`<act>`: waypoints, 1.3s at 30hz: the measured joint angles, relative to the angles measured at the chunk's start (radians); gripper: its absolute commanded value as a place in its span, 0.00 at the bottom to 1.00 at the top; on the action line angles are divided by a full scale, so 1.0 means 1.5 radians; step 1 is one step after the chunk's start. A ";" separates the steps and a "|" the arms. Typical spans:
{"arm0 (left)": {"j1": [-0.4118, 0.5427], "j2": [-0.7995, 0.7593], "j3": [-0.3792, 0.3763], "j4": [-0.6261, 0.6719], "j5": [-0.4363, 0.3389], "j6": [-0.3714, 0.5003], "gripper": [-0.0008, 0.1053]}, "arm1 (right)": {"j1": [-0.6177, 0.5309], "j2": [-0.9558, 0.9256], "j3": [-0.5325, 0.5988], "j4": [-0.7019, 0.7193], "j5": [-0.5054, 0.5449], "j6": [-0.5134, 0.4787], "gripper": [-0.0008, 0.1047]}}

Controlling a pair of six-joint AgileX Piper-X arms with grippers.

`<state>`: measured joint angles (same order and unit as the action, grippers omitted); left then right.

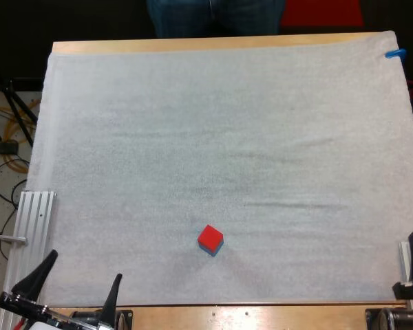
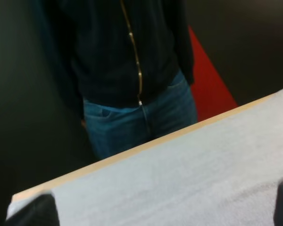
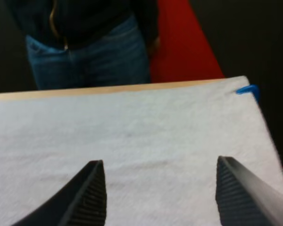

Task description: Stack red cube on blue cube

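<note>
- We are holding our left gripper wide open and gripping nothing, hovering at the mat's near left corner.
- We are keeping our right gripper open too, its two fingers standing well apart over bare mat and closing on nothing.
- The red cube is sitting on top of the blue cube, close to the mat's near edge, around its middle.
- The stack is lying ahead and to the right of our left gripper, apart from both grippers.
- A person is standing beyond the desk's far edge.
</note>
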<state>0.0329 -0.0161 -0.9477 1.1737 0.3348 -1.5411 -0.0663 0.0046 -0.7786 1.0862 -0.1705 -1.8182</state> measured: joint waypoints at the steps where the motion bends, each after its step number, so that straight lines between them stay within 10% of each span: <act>1: 0.000 0.000 0.000 0.022 0.000 0.001 0.83 | 0.000 -0.008 0.008 0.005 -0.006 0.000 0.49; 11: 0.002 0.000 -0.004 0.174 0.000 0.006 0.83 | 0.000 -0.010 0.037 -0.015 -0.044 -0.045 0.49; 21: 0.002 0.000 0.096 0.013 -0.090 -0.012 0.83 | 0.000 -0.010 0.099 -0.066 -0.046 -0.047 0.49; 39: 0.002 0.001 0.277 -0.124 -0.097 -0.039 0.83 | 0.000 -0.010 0.188 -0.084 -0.046 -0.048 0.49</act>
<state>0.0356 -0.0139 -0.5318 0.9876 0.1894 -1.5993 -0.0663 -0.0112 -0.4965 0.9598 -0.2392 -1.8901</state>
